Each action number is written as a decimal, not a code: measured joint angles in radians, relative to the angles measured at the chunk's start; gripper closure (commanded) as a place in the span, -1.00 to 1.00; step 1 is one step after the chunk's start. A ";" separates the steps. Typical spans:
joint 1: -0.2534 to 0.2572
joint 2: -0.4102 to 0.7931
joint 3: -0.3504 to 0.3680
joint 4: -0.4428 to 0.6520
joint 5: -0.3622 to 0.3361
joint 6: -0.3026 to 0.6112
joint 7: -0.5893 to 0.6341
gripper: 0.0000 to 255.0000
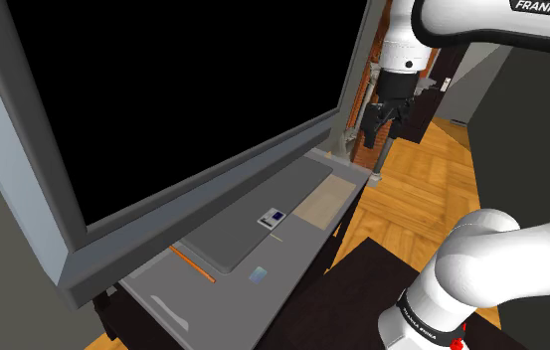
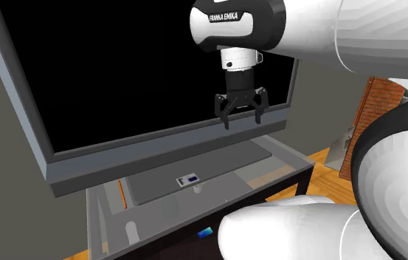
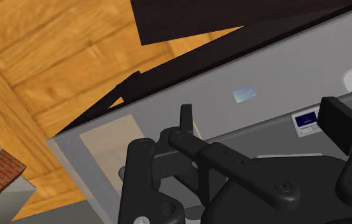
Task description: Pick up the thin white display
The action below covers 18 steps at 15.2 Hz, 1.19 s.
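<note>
- The fingers (image 3: 337, 118) are hanging wide apart, gripping nothing, high above.
- The small white display (image 2: 189, 179) is lying flat on the grey slab (image 2: 232, 164), toward seven o'clock from them in the second exterior view.

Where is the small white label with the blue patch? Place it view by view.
Shoulder view: label mid-picture, on the grey slab.
Second exterior view: label below centre, down-left of the open gripper.
Wrist view: label beside one finger.
Shared landmark: the bluish tile near the label.
</note>
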 measured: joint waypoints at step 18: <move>-0.038 0.247 0.272 -0.233 0.242 0.519 0.573 -1.00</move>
